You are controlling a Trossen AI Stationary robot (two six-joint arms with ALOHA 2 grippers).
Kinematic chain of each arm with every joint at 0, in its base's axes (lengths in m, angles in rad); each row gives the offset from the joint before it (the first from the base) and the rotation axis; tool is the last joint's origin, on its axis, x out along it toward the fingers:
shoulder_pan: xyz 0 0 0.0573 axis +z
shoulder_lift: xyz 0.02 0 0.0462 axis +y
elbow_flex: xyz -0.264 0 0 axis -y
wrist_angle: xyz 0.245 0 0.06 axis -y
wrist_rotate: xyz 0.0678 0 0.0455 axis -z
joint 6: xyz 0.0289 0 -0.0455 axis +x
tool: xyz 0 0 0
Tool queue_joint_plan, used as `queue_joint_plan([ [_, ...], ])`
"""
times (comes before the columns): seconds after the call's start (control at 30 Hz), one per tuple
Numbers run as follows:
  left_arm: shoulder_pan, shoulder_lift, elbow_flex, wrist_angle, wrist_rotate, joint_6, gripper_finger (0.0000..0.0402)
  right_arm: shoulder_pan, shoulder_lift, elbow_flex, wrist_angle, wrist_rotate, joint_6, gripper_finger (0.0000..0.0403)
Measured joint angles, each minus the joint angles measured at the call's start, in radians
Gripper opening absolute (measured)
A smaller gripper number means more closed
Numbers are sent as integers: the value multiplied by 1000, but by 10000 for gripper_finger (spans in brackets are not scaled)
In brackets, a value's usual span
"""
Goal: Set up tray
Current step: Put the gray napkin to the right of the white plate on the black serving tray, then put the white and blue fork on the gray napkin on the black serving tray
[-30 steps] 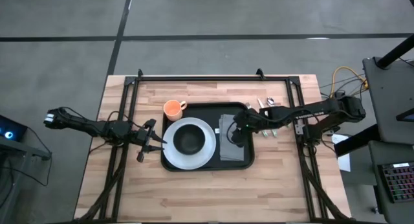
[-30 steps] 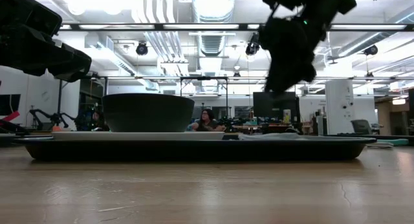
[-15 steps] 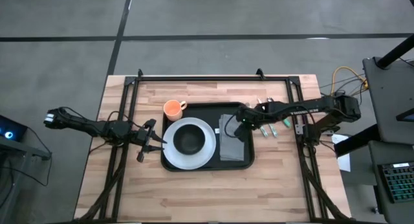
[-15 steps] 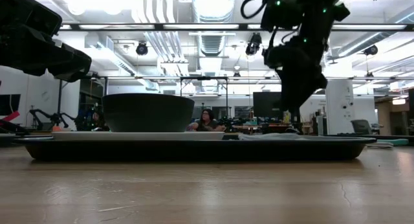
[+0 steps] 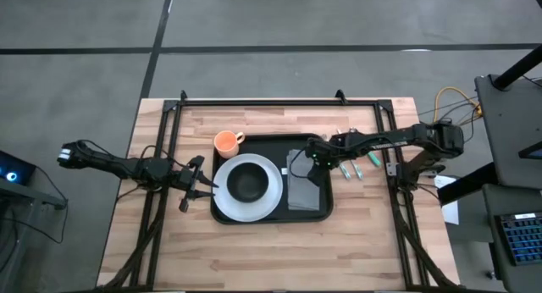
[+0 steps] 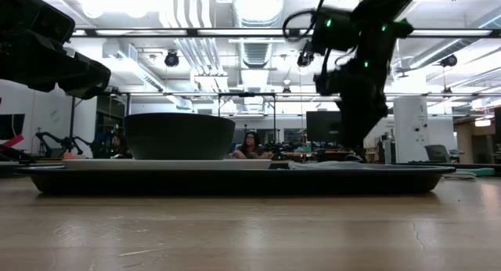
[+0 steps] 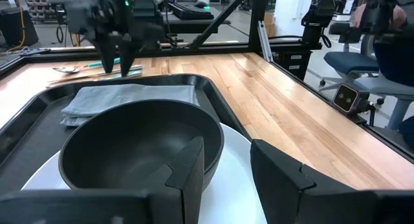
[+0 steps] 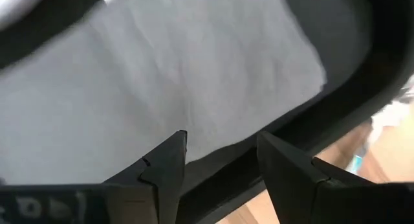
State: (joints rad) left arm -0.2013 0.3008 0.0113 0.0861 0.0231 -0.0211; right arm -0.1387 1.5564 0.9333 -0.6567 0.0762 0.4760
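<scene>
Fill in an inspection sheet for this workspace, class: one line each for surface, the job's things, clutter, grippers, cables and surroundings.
Surface: wooden table, bare at its near side.
Job's things: black tray holds a white plate with a black bowl on it, and a grey napkin.
Clutter: orange cup at the tray's far left corner; cutlery on the wood right of the tray.
Grippers: left gripper open at the plate's left edge; right gripper open, empty, above the napkin.
Cables: yellow and orange wires by the right arm's base.
Surroundings: seated person in the room behind.
</scene>
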Motion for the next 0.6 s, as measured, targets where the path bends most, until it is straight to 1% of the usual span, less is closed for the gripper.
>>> queue_joint_plan([
  [0.23, 0, 0, 0, 0, 0, 0, 109, -19, 139, 10, 25, -1, -77, 178],
  [0.33, 0, 0, 0, 0, 0, 0, 109, -34, 174, 27, 26, -2, -98, 178],
  [0.47, 0, 0, 0, 0, 0, 0, 109, -46, 173, 48, 12, -3, -114, 178],
  [0.6, 0, 0, 0, 0, 0, 0, 109, -46, 114, 72, -6, 2, -111, 178],
])
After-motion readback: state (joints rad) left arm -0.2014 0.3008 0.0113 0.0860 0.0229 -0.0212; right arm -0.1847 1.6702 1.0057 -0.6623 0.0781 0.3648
